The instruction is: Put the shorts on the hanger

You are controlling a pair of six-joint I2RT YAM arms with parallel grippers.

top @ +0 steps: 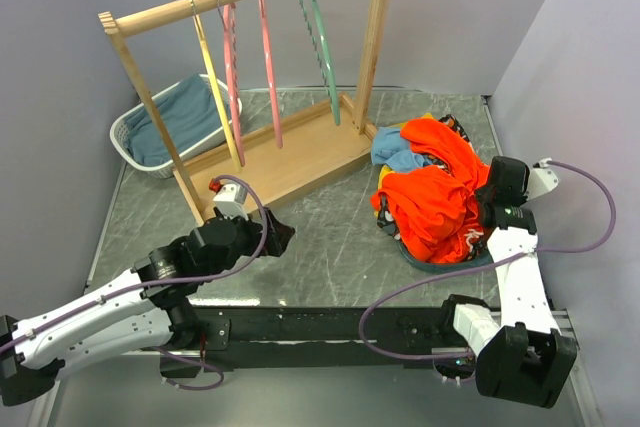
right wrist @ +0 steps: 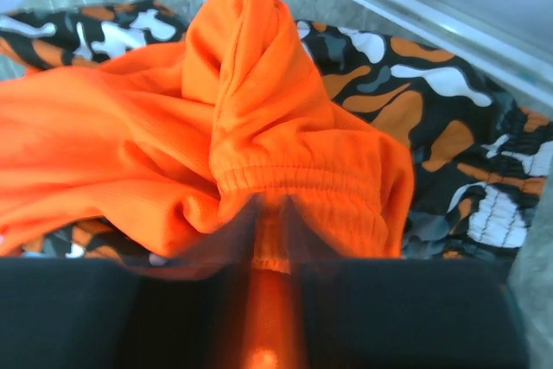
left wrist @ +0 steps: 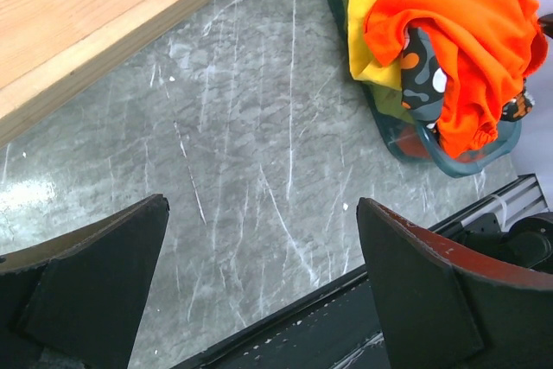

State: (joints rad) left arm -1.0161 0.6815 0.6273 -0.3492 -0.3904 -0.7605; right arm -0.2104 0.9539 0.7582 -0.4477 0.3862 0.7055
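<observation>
The right gripper [right wrist: 274, 218] is clenched on the shorts [right wrist: 173, 136], with its fingers pinched over a fold at the elastic waistband. The fingertips are blurred, so the depth of the bite cannot be told. The shorts are heaped on top of a clothes pile just right of the rack [top: 300, 162], near its base.

For the step in hand, lifting the shorts clear, a straight upward pull is judged best, with only orange fabric held. A camouflage garment [right wrist: 449, 127] lies directly under and around the shorts and could be dragged up with them. A yellow cloth [left wrist: 367, 15] and a light blue cloth [top: 392, 152] are bundled into the same pile, which sits in a teal tray [left wrist: 467, 157].

The left gripper [left wrist: 259, 291] is released, with its fingers spread wide and nothing between them, well above the bench [top: 330, 237] in front of the rack. A second hold on the waistband will probably be needed from it.

The hanger [top: 320, 42] hangs at the right end of the rack's rail, well apart from the shorts. Two pink hangers [top: 233, 77] and a yellow hanger [top: 213, 72] hang further left on the rail. A white basket [top: 122, 142] of blue fabric [top: 180, 117] is seen left of the rack.
</observation>
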